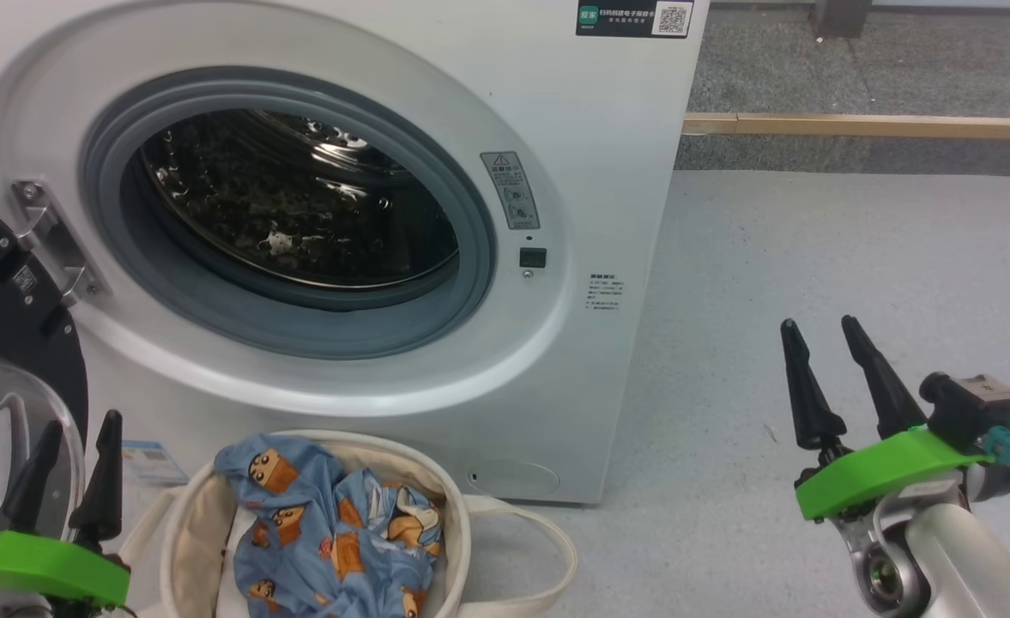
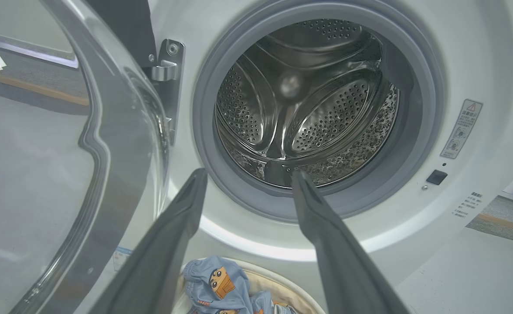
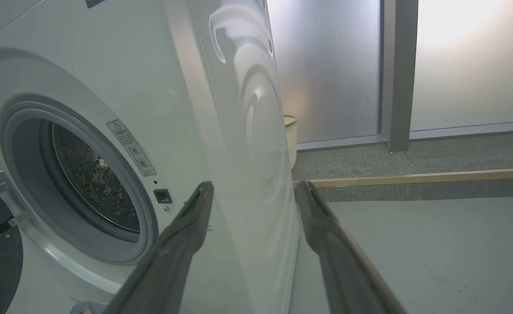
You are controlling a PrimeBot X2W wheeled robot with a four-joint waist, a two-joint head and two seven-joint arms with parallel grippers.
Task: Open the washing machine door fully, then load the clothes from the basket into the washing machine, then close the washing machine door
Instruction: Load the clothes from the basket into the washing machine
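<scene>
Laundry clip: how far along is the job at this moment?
Done: the washing machine door stands wide open, baring the drum. In hand: nothing; the left gripper and right gripper are open and empty. Left: the clothes lie in the basket, to be loaded, then the door closed.

the floor (image 1: 856, 283) is pale grey, smooth and faintly speckled. the washing machine (image 1: 607, 172) stands on it, its white body meeting the floor along its lower edge. close before the machine's front sits the basket (image 1: 180, 515), round and soft-sided; whether the two touch cannot be told. one looped strap handle (image 1: 566, 554) of the basket lies out on the floor to its right. past the machine's right side a light wooden strip (image 1: 865, 126) runs across, with darker grey carpet (image 1: 856, 69) along both its edges. in the right wrist view a pale woven bin (image 3: 290, 139) stands on that carpet behind the machine.
</scene>
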